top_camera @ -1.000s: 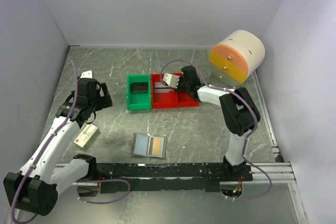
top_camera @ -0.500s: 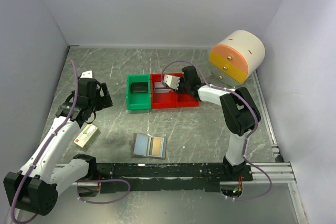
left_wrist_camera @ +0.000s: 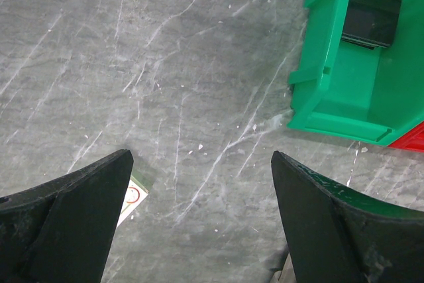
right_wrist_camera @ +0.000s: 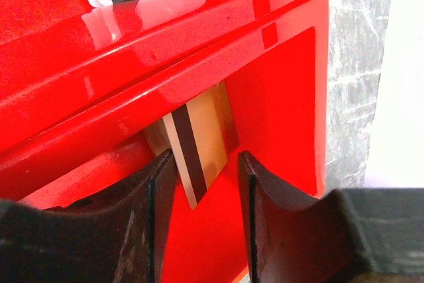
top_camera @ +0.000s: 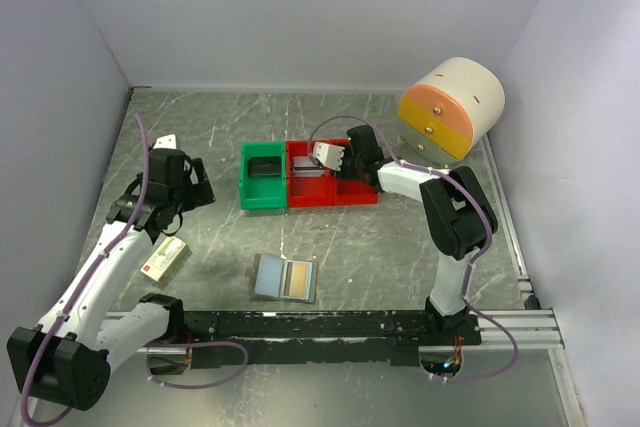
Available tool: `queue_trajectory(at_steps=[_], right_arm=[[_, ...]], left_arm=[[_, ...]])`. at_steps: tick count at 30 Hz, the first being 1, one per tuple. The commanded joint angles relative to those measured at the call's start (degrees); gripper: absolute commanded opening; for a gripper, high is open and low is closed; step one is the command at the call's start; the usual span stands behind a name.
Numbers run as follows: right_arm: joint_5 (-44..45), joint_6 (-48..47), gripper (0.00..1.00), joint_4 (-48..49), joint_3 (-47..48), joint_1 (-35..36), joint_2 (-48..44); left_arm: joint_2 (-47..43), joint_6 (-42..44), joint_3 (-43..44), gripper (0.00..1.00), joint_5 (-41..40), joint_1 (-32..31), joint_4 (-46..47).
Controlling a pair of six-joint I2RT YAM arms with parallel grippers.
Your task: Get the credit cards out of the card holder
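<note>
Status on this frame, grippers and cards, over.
Left gripper open, empty, above the table. Right gripper open over the red bin, credit card lying between its jaws. Card holder open, one card left inside. Nothing blocking.

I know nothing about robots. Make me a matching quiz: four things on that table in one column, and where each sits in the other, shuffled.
Things:
1. card holder
2. white-and-red box
3. green bin
4. round cream drum

Places:
A. far right side
B. against the left side of the red bin
C. lying open, front centre
D. beside the left arm

Pairs: 1-C, 2-D, 3-B, 4-A
</note>
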Motion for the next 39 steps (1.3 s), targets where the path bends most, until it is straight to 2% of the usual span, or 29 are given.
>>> queue_trajectory(at_steps=[1,14,26,30,33,39], right_arm=[[0.07,0.19,0.43,-3.46,1.44,0.04,-0.53],[-1.13,1.41,0.45,-6.05,2.54,0.05,-1.33],[0.32,4.98,0.46,-2.48,2.34,0.13,-2.6],[-2.92,12.83,0.48,0.35,2.08,0.3,-8.84],[-2.86,21.7,0.48,6.04,-1.07,0.76,-15.99],[-2.4,55.51,0.53,9.67,-9.21,0.95,-31.9]], left_arm=[[-0.11,0.84,1.09,0.98,0.65,0.29,1.4],[-0.4,0.84,1.1,0.98,1.02,0.29,1.38],[-0.15,1.02,1.07,0.98,1.5,0.31,1.39],[-0.32,1.1,1.16,0.98,1.94,0.29,1.41],[-0.84,1.34,0.96,0.98,2.74,0.29,1.52],[-2.23,2.24,0.54,0.98,5.49,0.29,2.55]])
